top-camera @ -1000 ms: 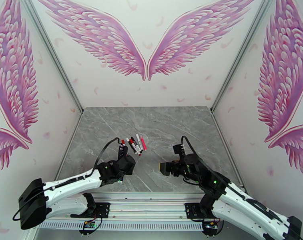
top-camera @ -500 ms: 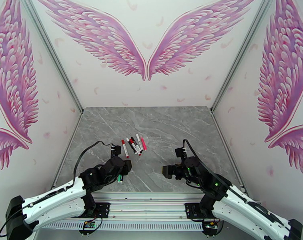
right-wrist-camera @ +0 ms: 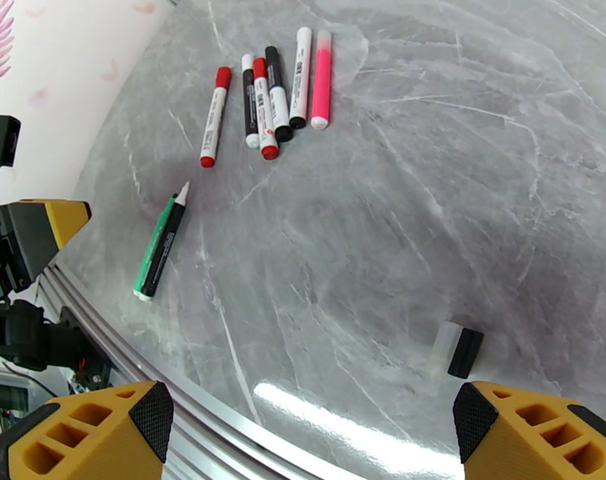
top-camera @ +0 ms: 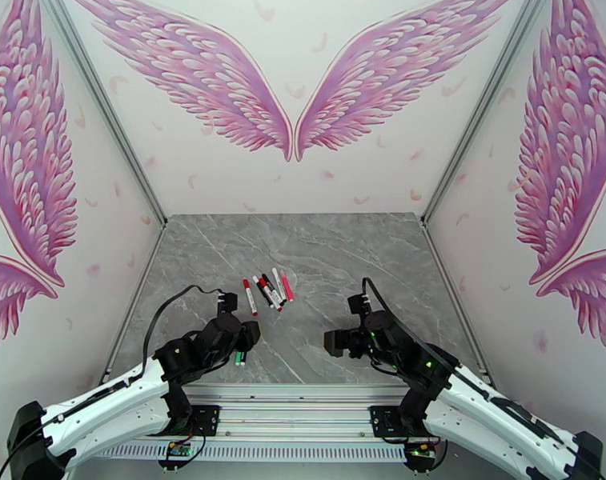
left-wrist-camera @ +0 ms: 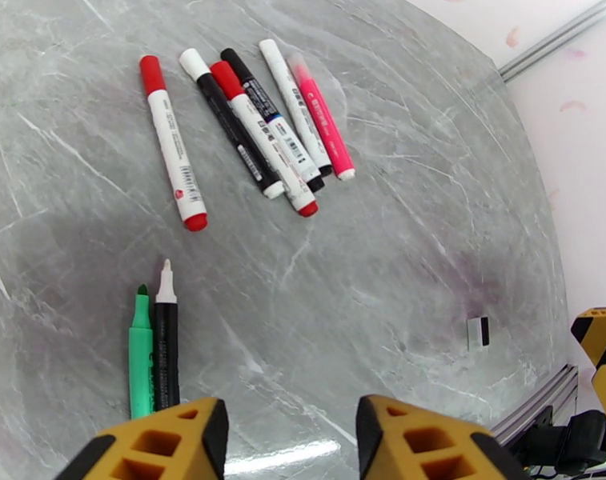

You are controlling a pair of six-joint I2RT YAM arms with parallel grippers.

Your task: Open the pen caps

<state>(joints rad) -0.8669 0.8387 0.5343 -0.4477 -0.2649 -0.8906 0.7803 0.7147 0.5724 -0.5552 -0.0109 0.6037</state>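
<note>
Six capped pens (left-wrist-camera: 254,130) lie side by side on the grey marble table (top-camera: 343,250), with red, white, black and pink caps; they show too as a cluster (top-camera: 266,291) and a row (right-wrist-camera: 270,94). Nearer, a green pen (left-wrist-camera: 141,358) and a black pen (left-wrist-camera: 166,338) lie uncapped, tips bare. Two loose pen caps (right-wrist-camera: 457,350), one whitish and one black, rest together, also seen as a small pair (left-wrist-camera: 479,332). My left gripper (left-wrist-camera: 290,442) is open and empty just behind the uncapped pair. My right gripper (right-wrist-camera: 315,442) stands wide open above the near edge, the loose caps just ahead of its right finger.
A metal rail (top-camera: 303,394) runs along the table's near edge by the arm bases. Pink-winged walls (top-camera: 294,90) close the table in at the back and on both sides. Bare marble lies between the pen cluster and the loose caps.
My left gripper has drawn back from the pen cluster toward the near edge and its jaws have widened. The right gripper has shifted slightly nearer.
</note>
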